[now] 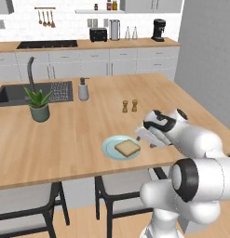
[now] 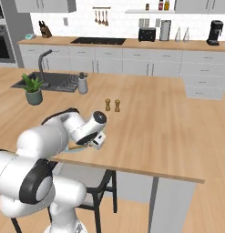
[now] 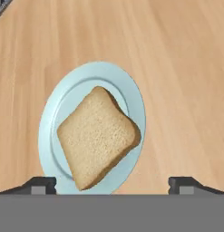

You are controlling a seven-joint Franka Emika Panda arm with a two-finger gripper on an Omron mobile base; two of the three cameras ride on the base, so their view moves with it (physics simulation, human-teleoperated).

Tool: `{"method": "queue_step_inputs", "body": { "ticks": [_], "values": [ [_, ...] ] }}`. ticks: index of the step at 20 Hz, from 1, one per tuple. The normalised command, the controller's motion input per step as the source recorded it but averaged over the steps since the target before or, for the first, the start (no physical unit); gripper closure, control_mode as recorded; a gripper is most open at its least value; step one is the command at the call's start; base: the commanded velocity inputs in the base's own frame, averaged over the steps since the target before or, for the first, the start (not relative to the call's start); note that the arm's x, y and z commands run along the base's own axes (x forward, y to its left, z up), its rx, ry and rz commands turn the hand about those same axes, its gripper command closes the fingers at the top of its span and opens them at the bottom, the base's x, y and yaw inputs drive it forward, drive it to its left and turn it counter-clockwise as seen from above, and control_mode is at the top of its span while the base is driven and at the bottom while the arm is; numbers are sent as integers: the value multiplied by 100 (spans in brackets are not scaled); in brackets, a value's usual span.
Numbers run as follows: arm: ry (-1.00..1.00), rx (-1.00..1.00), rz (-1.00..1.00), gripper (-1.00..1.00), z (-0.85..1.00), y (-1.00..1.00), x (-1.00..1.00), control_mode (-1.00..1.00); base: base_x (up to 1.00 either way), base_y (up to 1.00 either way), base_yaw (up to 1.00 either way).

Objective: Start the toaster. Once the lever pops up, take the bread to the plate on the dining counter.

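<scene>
The bread point(image 3: 96, 136) lies flat on the plate point(image 3: 131, 93) near the surface's point(image 1: 65, 139) front edge — straight ahead of the gripper point(image 3: 112, 183), whose jaws stand wide apart, holding nothing.

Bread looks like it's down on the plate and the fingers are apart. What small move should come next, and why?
Probably a short straight retreat of the gripper, up and back from the plate. The bread lies flat on it on the dining counter, and the fingertips stand wide on either side, clear of the slice. Nothing seems left to place, so backing away without brushing the bread looks right.
</scene>
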Motion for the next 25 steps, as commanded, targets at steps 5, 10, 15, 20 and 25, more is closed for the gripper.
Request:
{"method": "queue_step_inputs", "body": {
  "ticks": [5,10,15,20,25],
  "values": [
    [34,0,-14,-100,85,-40,-36,-100,0,0,0],
    [22,-7,-7,-100,36,-45,-66,-100,0,0,0],
    [6,-5,-7,-100,1,-63,-100,-100,0,0,0],
    [0,-8,-9,-100,0,-56,-100,-100,0,0,0],
    [1,-7,-13,-100,0,-38,-98,-100,0,0,0]
  ]
}}
